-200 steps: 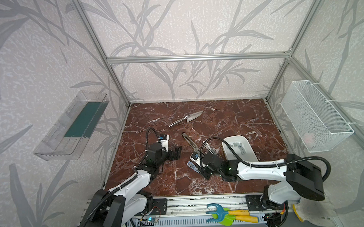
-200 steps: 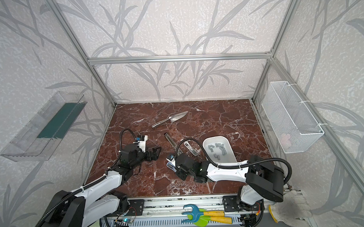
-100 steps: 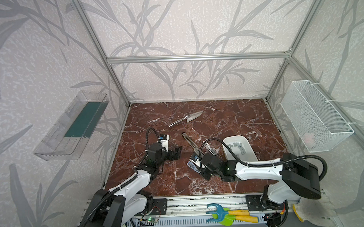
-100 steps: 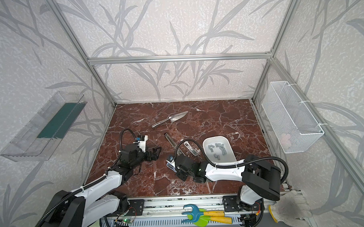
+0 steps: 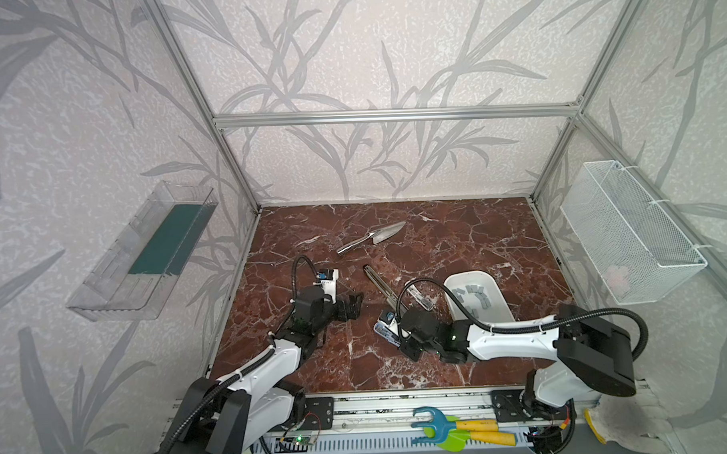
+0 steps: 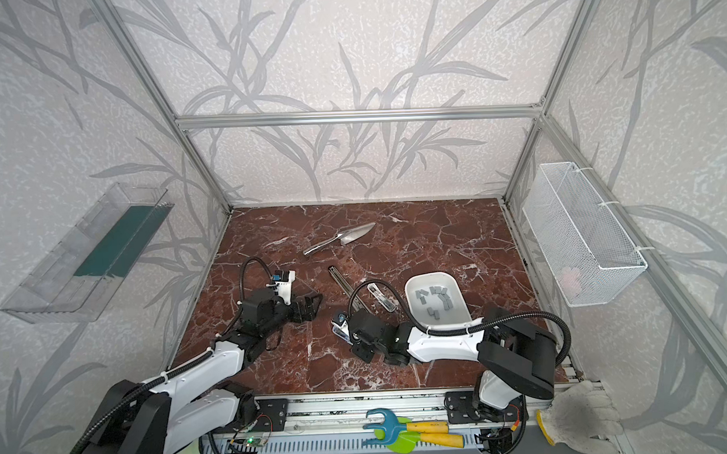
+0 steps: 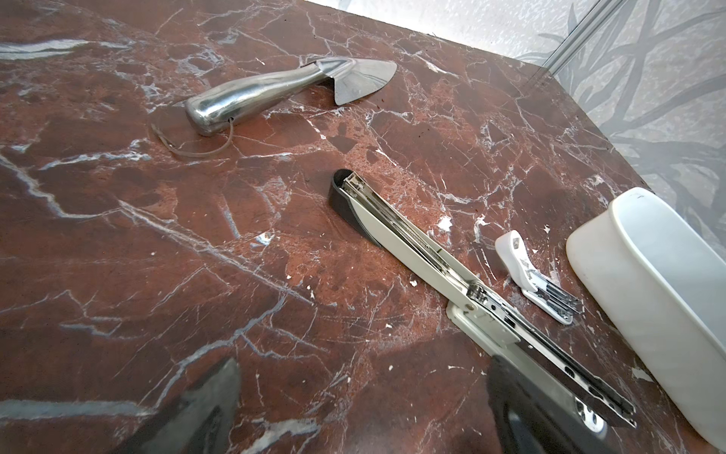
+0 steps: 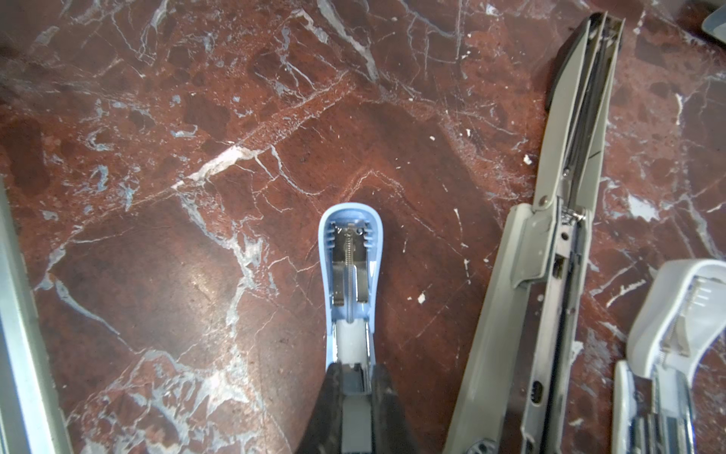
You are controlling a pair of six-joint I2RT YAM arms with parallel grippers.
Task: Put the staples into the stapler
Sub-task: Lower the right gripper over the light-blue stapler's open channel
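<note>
Right gripper (image 8: 355, 379) stays clamped on the opened blue stapler (image 8: 351, 271), likely steadying it on the tabletop (image 8: 196, 157), magazine up. Left gripper (image 5: 354, 306) hovers spread apart, empty, free for fetching. Staples (image 5: 476, 290) lie loose in the white tray (image 5: 500, 308), untouched.

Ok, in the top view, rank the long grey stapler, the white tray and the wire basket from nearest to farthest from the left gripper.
1. Long grey stapler, just right of the left gripper.
2. White tray, further right.
3. Wire basket, on the right wall.
</note>
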